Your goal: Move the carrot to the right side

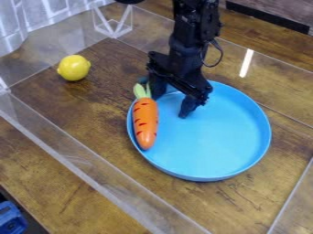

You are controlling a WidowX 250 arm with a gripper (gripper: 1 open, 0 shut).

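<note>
Apparently wide open, the black hand [178, 90], with nothing gripped, over the upper-left part of the blue plate [202, 132]. Just beside it, the orange carrot [145, 122], inside the plate along the left rim, with green leafy top [141, 90] toward the arm and tapered tip toward the camera. Farther out, to the upper left, a yellow lemon [75, 68] on the brown wooden worktop [86, 109], well apart from the plate.

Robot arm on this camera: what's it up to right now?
The black robot arm is reaching over the top edge of the blue plate, its fingers open just to the right of the carrot's leafy end, with nothing gripped. The carrot lies along the plate's left side. The lemon sits apart, upper left.
</note>
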